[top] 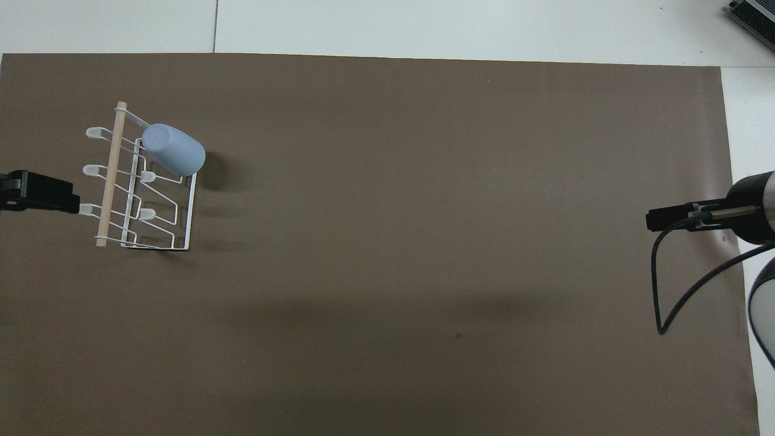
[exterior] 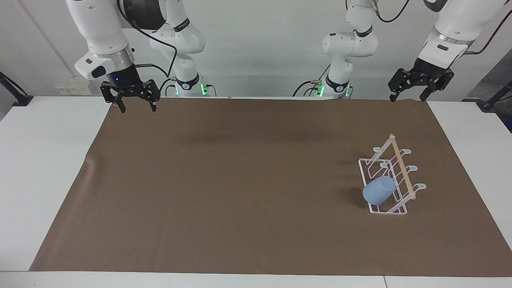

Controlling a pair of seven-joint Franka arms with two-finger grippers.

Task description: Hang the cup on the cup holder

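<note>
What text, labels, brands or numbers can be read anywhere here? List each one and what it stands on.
None can be read.
The cup, the cup holder and the brown mat carry no writing.
A yellowish label on the white box by the wall: too small to read.
Markings on the arm bases: too small to read.

Cup on cup holder prong
</note>
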